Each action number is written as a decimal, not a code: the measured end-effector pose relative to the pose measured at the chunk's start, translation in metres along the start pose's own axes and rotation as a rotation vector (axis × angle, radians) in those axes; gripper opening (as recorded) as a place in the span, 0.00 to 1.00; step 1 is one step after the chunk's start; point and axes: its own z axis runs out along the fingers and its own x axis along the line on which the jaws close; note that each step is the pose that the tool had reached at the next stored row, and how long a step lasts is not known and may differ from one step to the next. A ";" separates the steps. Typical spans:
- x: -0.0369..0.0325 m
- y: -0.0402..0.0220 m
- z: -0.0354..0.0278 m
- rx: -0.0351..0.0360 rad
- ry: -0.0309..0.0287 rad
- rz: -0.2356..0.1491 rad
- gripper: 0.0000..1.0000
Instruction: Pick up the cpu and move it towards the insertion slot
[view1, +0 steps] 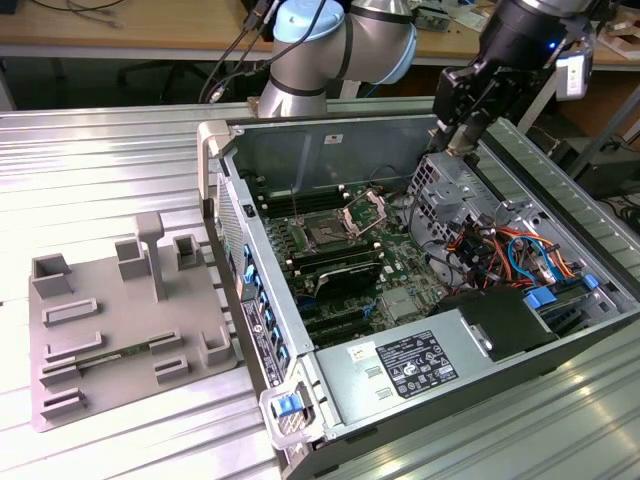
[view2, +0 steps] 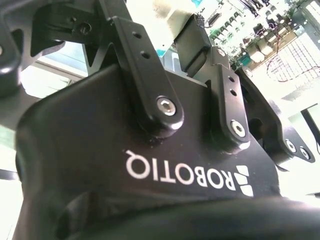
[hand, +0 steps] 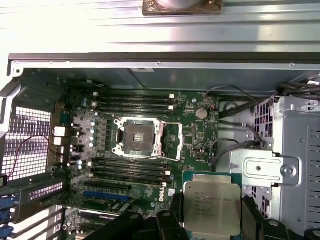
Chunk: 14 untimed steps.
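1. My gripper (hand: 212, 220) is clenched on the cpu (hand: 212, 206); in the first wrist view its pale metal top faces up, flat, between my dark fingers (hand: 172, 220), pinched by its edges, I judge, so the underside stays untouched.
2. Measured from the insertion slot (hand: 137, 138), the cpu hangs off to one side, well apart, over the edge of the green board (hand: 190, 135) near the metal drive cage (hand: 280, 150); it is lifted, not seated.
3. The insertion slot lies open, its bracket (hand: 172, 141) swung aside, which leaves the dark square bare to receive the chip.
4. In the exterior view my gripper (view1: 462, 140) sits above the computer case (view1: 330, 130), far from the grey tray (view1: 120, 330), so I judge the pick done and the carry toward the slot under way.
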 end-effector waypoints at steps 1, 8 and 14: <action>0.0002 0.0003 0.0001 0.0000 0.0000 0.000 0.55; 0.0019 0.0026 0.0014 -0.0001 0.0000 0.000 0.55; 0.0030 0.0044 0.0026 -0.0001 0.0000 0.000 0.55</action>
